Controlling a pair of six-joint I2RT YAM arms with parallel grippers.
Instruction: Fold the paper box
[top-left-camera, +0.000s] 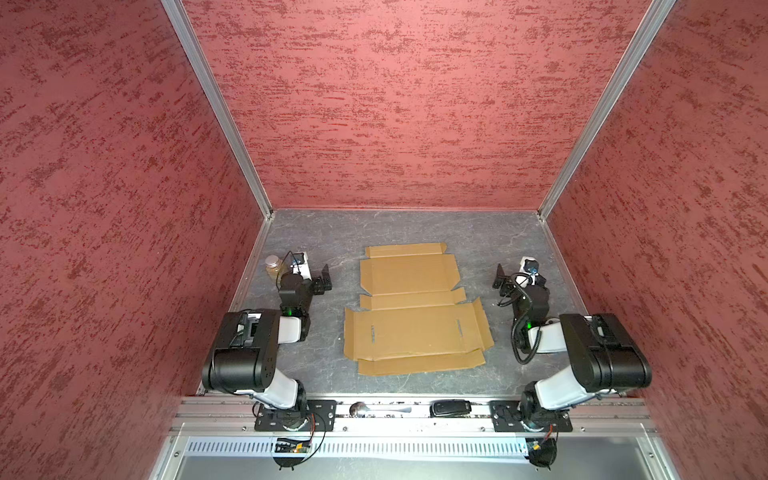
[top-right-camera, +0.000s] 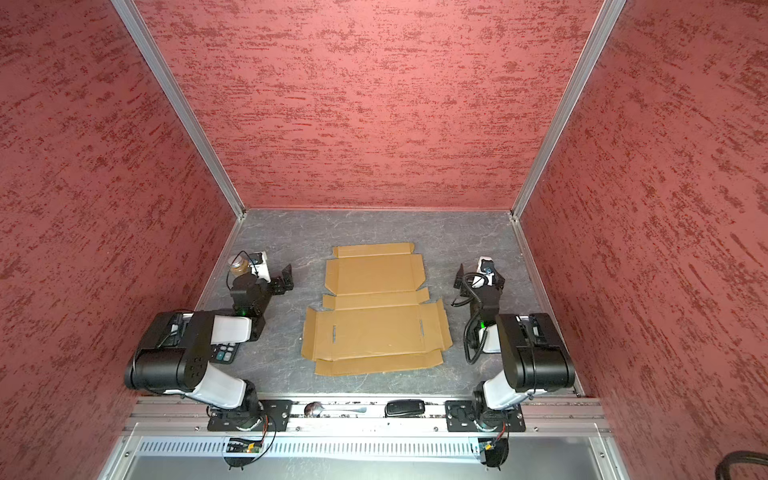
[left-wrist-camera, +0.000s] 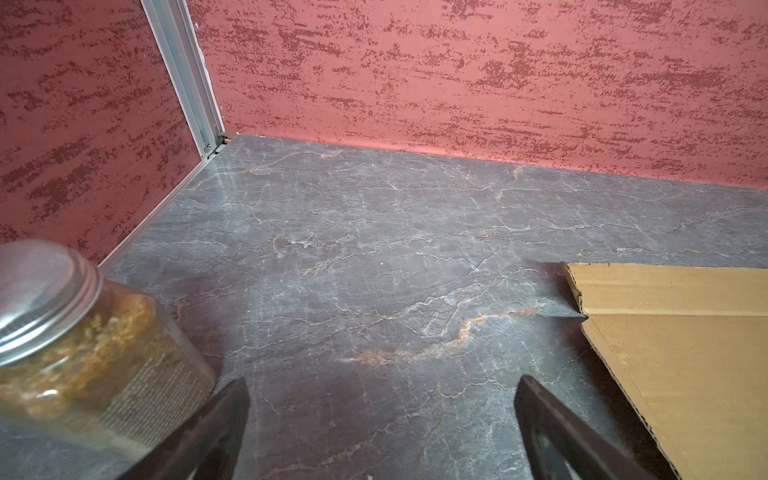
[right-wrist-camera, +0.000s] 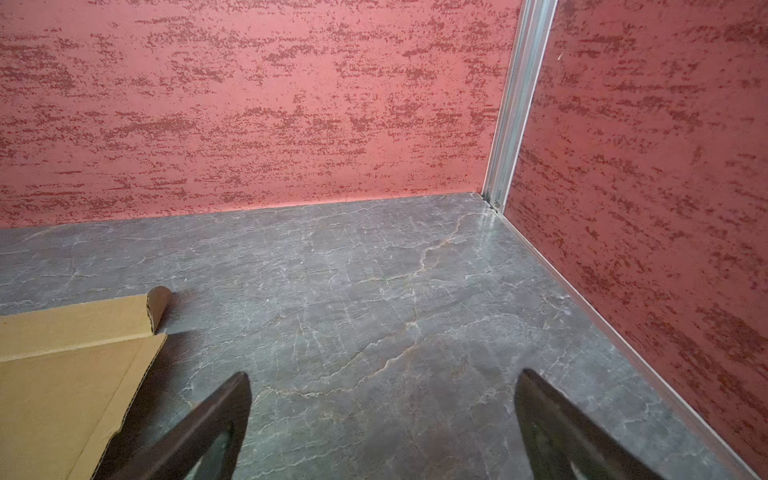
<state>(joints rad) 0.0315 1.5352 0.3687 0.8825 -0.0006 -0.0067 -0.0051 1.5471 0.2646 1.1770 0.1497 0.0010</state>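
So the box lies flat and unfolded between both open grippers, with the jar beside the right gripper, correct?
No: the jar stands beside the left gripper, as the left wrist view shows. The box lies flat, unfolded, between it and the right gripper, both open.

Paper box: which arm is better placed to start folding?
Right, marginally. Both the right gripper and left gripper hang open beside the flat paper box, but a jar crowds the left one.

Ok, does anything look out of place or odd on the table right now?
Nothing spilled or damaged. The cardboard box lies flat and slightly askew, one corner tab curled up. Strays: a jar by the left wall, a calculator half hidden under the left arm, a spoon on the front rail.
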